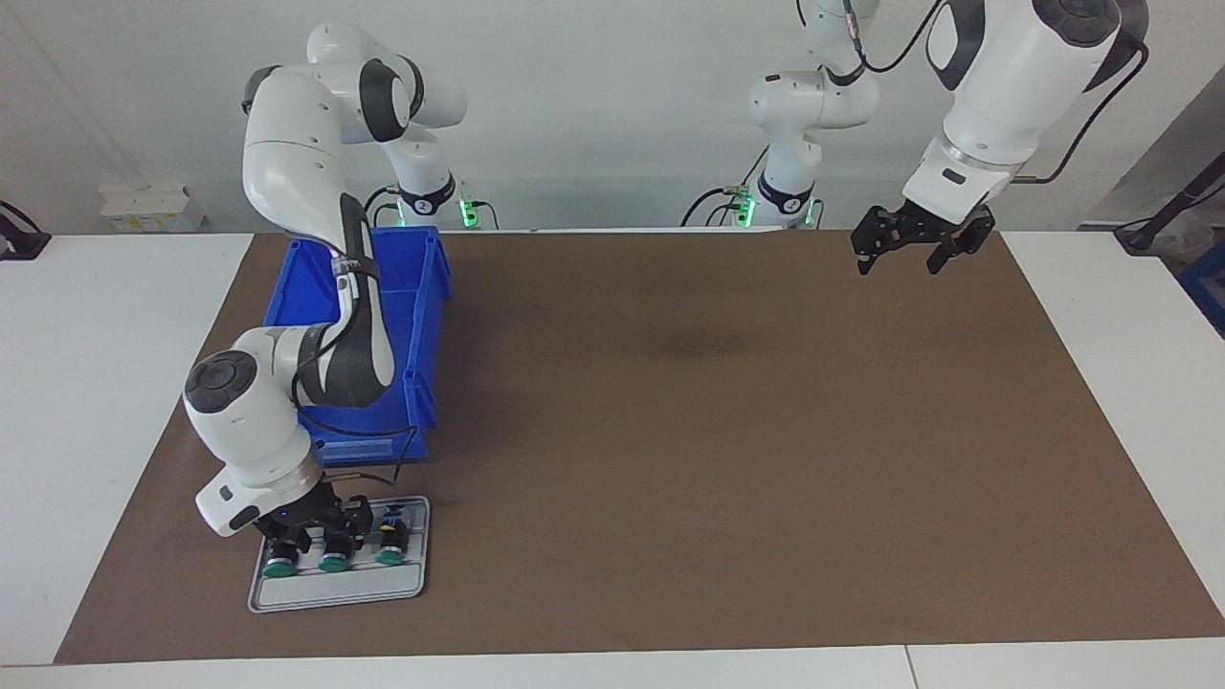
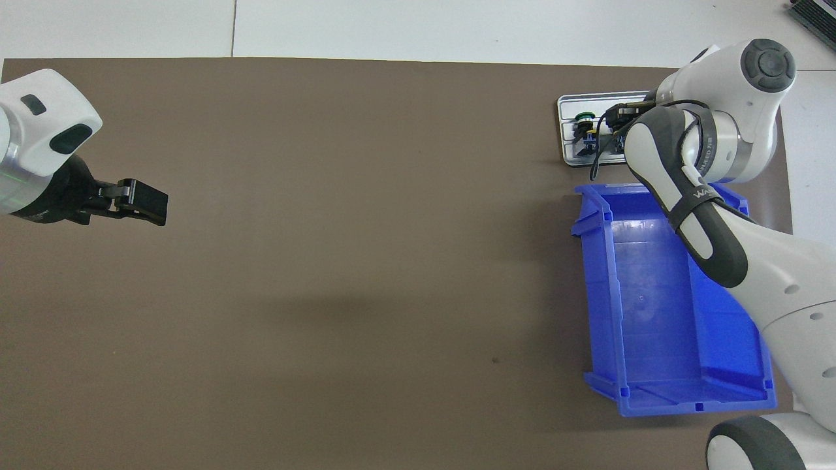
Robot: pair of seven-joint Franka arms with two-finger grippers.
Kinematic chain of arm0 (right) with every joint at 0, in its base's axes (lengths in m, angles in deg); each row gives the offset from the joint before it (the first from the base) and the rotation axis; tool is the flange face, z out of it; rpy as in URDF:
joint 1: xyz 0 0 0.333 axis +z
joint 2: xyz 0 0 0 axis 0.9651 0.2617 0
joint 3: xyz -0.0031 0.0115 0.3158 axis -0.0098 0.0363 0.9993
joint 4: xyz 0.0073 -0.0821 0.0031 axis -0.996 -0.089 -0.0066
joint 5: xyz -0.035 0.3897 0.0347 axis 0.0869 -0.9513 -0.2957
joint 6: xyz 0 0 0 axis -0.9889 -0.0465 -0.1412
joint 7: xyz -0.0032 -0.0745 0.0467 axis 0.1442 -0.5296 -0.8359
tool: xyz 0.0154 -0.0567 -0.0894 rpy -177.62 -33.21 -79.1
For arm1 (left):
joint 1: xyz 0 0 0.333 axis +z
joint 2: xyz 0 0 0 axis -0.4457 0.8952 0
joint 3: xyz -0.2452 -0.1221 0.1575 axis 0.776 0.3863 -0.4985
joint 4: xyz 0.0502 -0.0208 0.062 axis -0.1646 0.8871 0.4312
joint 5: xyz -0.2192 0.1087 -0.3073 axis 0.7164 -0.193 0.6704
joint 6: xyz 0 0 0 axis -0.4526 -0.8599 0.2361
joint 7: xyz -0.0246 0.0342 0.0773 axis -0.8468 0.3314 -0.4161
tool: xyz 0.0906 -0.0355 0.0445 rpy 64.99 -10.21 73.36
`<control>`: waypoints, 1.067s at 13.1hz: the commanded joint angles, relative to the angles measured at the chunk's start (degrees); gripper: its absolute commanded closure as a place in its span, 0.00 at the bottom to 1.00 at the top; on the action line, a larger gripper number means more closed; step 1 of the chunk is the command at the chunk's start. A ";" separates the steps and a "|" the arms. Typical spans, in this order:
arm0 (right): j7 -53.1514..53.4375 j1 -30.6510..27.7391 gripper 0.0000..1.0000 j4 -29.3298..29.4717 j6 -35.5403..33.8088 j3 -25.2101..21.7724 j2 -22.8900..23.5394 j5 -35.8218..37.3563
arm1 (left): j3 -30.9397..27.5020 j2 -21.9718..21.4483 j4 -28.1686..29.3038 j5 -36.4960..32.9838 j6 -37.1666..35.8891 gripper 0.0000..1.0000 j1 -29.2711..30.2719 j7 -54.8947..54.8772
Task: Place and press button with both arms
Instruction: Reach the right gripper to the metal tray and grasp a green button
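Three push-buttons with round green caps [image 1: 334, 562], black cylindrical bodies and small blue-and-yellow rear blocks are seen lying side by side on a flat grey metal tray [image 1: 335, 589]. Each long axis runs level with the tray; the green caps point away from the robots and the rear blocks toward them. The tray rests on the brown table mat [image 1: 670, 431] at the right arm's end, just farther from the robots than an open blue plastic bin [image 1: 421, 316]. The right black gripper [image 1: 321, 533] is lowered onto the buttons' bodies; whether one is clasped cannot be told. The left black gripper [image 1: 904, 254] is held raised over the mat with its fingers spread wide, nothing between them.
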 commanded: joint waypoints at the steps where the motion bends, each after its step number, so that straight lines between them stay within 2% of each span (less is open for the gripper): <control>1: -1.57 -0.53 0.24 -0.84 1.76 0.37 0.48 -0.99 | 0.19 -1.92 2.07 0.68 0.15 0.00 0.90 -1.09; 4: -1.66 -0.71 0.26 -1.81 1.76 0.46 0.21 -0.99 | 0.19 -1.92 2.07 0.68 0.15 0.00 0.81 -1.09; 5: -1.75 -0.71 0.33 -2.08 1.59 0.37 0.12 -0.99 | 0.19 -1.92 2.07 0.68 0.15 0.00 0.90 -1.01; 6: -2.19 -0.71 0.43 -2.08 1.41 0.46 0.04 -0.99 | 0.19 -1.92 2.07 0.68 0.15 0.00 0.90 -1.09; 10: -2.46 -0.62 0.98 -1.99 1.76 0.37 -0.23 -0.81 | 0.19 -1.92 2.07 0.68 0.24 0.00 0.81 -1.09; 14: -1.14 -0.45 1.00 -2.17 1.06 0.37 -3.56 -0.90 | 0.19 -1.92 2.07 0.68 0.15 0.00 0.81 -1.09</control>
